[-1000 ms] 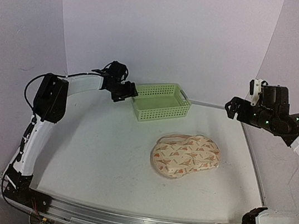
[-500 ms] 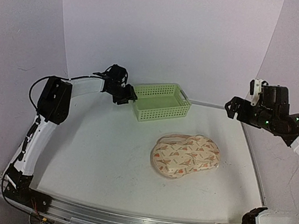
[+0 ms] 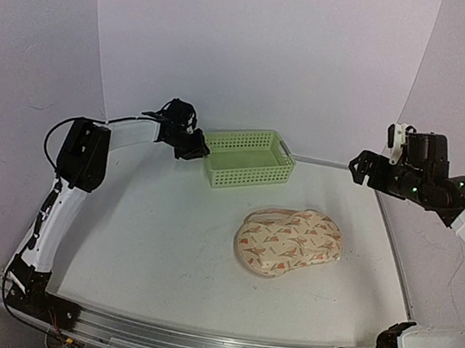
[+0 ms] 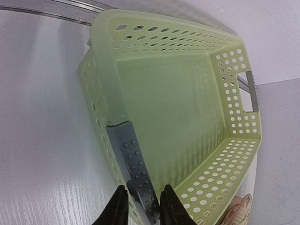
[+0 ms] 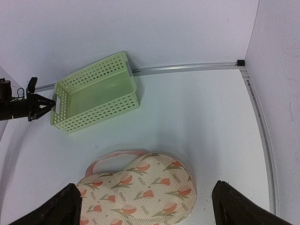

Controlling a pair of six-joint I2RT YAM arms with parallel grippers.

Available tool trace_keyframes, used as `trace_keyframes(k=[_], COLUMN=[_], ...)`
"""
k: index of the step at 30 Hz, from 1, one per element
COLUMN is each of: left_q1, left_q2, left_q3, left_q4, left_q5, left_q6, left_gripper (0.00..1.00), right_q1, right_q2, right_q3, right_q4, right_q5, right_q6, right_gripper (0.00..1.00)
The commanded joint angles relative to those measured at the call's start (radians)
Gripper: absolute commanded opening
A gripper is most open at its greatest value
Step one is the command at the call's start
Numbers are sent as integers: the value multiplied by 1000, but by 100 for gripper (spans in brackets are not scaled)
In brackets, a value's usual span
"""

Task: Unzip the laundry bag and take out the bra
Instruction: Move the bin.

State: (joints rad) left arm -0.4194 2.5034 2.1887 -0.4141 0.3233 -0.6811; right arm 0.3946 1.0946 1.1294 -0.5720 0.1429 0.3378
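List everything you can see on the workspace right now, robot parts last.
laundry bag: one, beige with reddish-brown and green motifs, lying flat on the table right of centre, nearer the arms than the basket and apart from it
basket: one, light green slotted plastic with grey handles, at the far edge of the table, nothing visible inside
table: one, white
rail: one, silver metal, along the near edge, carrying both arm bases
left gripper: one, black, fingers closed on the grey handle at the basket's left end
right gripper: one, black, open, raised at the far right, holding nothing
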Motion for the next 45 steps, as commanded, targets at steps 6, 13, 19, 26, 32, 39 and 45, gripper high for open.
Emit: trace_keyframes(k=[6,13,19,26,32,39,45], left_q1=[14,16,17,16,16,10,-6], left_q2=[-139,-259,-388,-563,-745,-945,-1069], left_q3=[-131,-273,-416,-621,-809,-1018,-1160], left_q4=[5,5,6,9,22,40,59], left_q5=[-5,-28,-77,-144,-229,-290,-357], left_q6=[26,45,51,22,-32,-125,-205], left_gripper=[13,3,0,0,0,0,0], right_q1=[7,6,6,6,12,117,193], right_q2=[3,14,15,44,99,182,247], right_q3=[16,20,8,-3,-7,-6,-7], right_q4=[25,26,26,32,47,75,113], right_q5=[-12,-27,-36,-113,-250,-320,-372], right_q6=[15,25,34,32,23,51,80], right_gripper=[98,98,98,98,98,97,95])
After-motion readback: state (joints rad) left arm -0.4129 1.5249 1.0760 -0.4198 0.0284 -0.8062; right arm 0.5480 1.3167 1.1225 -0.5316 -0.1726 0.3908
